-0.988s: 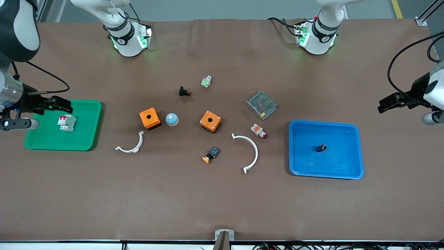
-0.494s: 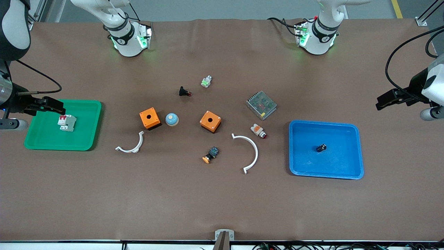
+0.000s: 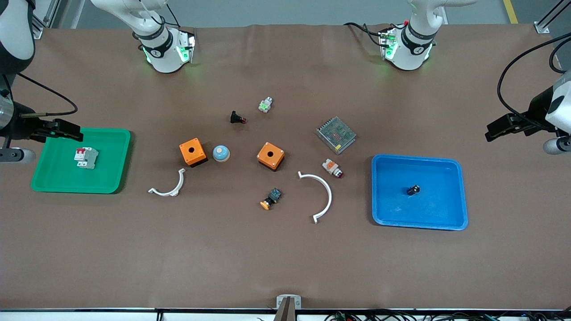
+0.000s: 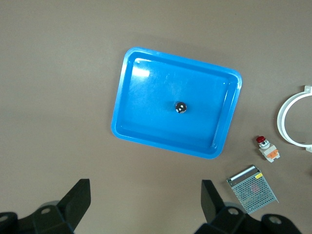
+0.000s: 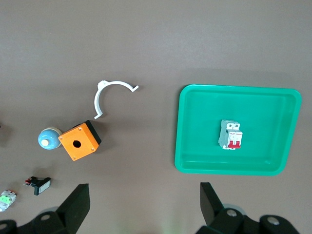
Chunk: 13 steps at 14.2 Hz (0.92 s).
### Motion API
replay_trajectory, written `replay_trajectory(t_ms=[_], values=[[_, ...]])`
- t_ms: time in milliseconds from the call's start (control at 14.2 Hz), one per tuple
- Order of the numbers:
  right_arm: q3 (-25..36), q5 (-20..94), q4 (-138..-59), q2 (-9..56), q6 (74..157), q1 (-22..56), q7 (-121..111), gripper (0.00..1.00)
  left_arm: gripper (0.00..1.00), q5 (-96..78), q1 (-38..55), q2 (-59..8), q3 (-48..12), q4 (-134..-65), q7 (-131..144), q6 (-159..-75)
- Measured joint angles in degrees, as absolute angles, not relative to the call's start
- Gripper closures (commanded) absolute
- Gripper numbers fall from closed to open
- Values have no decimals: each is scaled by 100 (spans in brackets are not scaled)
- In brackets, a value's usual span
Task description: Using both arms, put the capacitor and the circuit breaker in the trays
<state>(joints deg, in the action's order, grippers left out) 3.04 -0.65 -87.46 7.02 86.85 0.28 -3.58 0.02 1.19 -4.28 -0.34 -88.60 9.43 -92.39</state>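
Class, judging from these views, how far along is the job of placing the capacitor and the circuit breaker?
Done: capacitor lies in the blue tray; circuit breaker lies in the green tray. In hand: nothing; left gripper and right gripper are open, up beside their trays. Left: seemingly nothing.

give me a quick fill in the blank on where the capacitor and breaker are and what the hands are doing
1. The capacitor lies in the ____ tray.
2. The circuit breaker lies in the ____ tray.
3. The left hand is up beside the blue tray, and its fingers are ____.
4. The right hand is open over the rim of the green tray and holds ____.

Missing words: blue; green; open; nothing
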Motion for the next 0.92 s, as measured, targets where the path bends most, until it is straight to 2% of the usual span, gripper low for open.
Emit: replay_trajectory(t_ms=[494,918], values=[[304,-65,-9100,-155,8582,0,-358,0,0,-290,139,-420,-36,-8856,943,-9398],[303,-65,-9363,-280,8791,0,-360,0,0,-373,135,-420,-9,-8856,899,-9418]])
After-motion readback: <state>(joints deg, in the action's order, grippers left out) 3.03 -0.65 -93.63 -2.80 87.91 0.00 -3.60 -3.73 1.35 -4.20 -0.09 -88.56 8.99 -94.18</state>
